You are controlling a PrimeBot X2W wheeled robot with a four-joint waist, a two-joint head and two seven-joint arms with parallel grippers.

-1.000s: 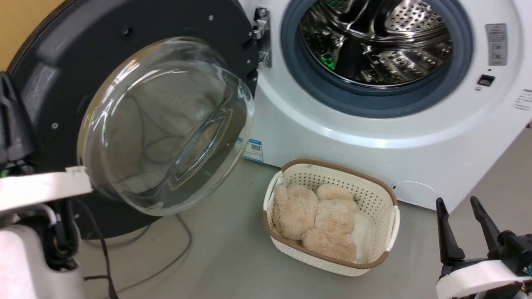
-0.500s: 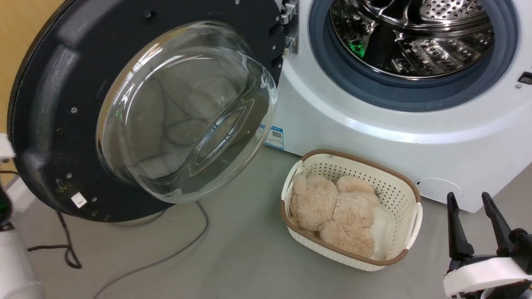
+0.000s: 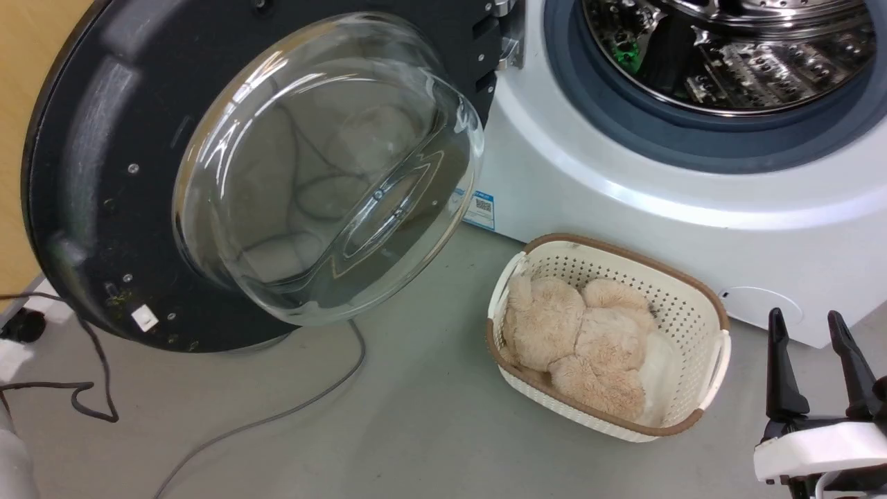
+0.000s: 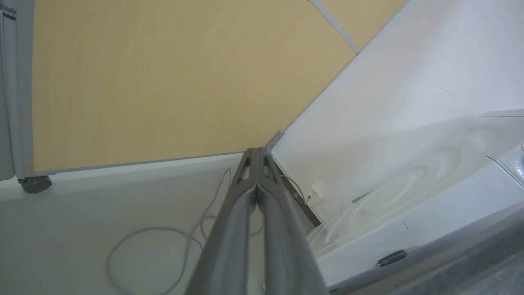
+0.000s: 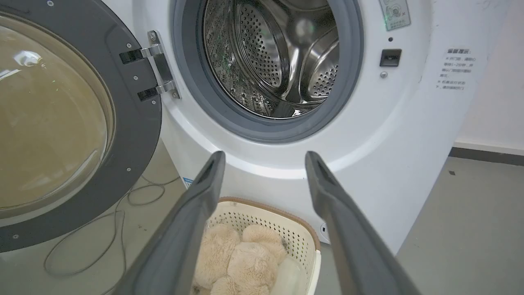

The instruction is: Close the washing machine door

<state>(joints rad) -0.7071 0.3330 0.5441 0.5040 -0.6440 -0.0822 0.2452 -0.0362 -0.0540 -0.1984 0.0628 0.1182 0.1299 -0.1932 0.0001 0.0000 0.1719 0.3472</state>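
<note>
**A:** How far along is the closing?

**B:** Barely begun, I judge. The washing machine (image 3: 624, 208) spans 12 to 3 o'clock in the head view, and its drum (image 3: 727, 55) lies fully exposed inside the grey gasket (image 3: 624, 118).

**A:** And the washing machine door (image 3: 76, 173)?

**B:** It hangs wide open at 9 o'clock. Its glass bowl (image 3: 326, 166) faces the camera, well apart from the opening.

**A:** Anything in the way?

**B:** A cream basket (image 3: 714, 360) holding a plush toy (image 3: 554, 326) sits on the floor (image 3: 416, 430) at 5 o'clock, just in front of the machine. It looks lower than the door's sweep, though I can't be sure.

**A:** The claws?

**B:** The right claw (image 3: 805, 315), at 4 o'clock, is spread wide and empty, well apart from the door. In its own wrist view, the left claw (image 4: 256, 152) is pinched together on nothing and points toward a yellow wall panel (image 4: 143, 82). A pale glossy surface (image 4: 409, 102) lies at its 3 o'clock, and I cannot tell whether the two touch.

**A:** So what's left?

**B:** Everything: get behind the door's free edge, swing it toward 1 o'clock, then press until it latches.
</note>
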